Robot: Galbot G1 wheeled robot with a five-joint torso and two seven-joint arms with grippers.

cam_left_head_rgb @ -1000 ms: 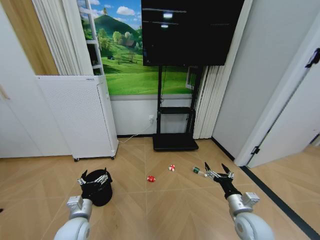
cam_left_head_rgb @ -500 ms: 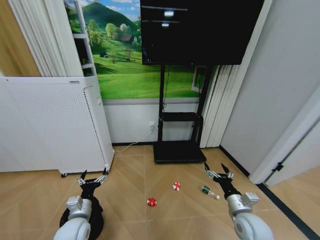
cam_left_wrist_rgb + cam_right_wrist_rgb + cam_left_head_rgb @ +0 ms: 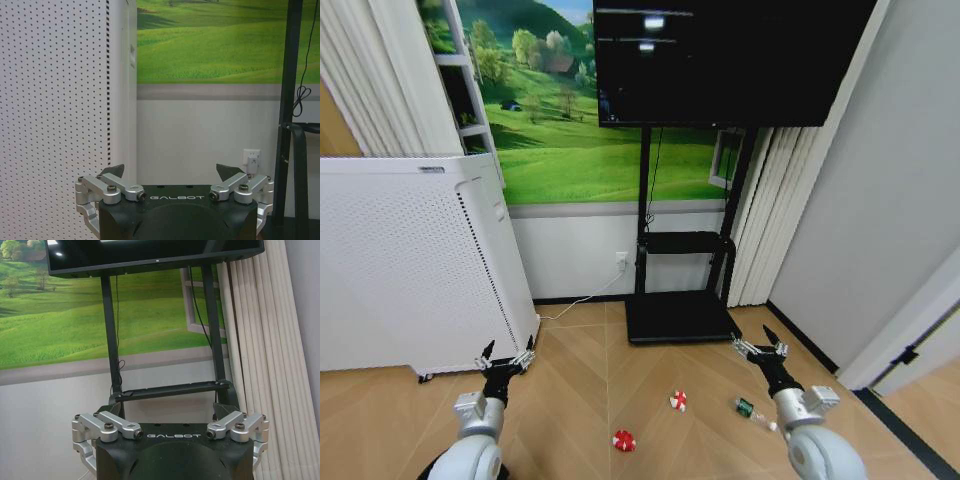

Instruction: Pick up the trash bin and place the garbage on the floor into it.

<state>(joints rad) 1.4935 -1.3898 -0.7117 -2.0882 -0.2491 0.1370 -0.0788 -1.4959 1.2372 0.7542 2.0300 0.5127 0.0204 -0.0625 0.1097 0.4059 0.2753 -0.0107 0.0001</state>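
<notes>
Right end effector (image 3: pixel 763 348) open — bottle (image 3: pixel 752 411) below

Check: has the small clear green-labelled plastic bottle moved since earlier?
No. The clear green-labelled bottle keeps its spot right of the nearer red-and-white wad, before the black TV stand base; the camera moved instead.

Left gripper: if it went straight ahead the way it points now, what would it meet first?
Probably the white wall below the green mural, close beside the white perforated appliance; depth is unclear. The open left gripper has nothing nearer ahead.

Black GALBOT-marked wrist housings — silver screwed linkages, dark pointed fingers (image 3: pixel 114 170).
</notes>
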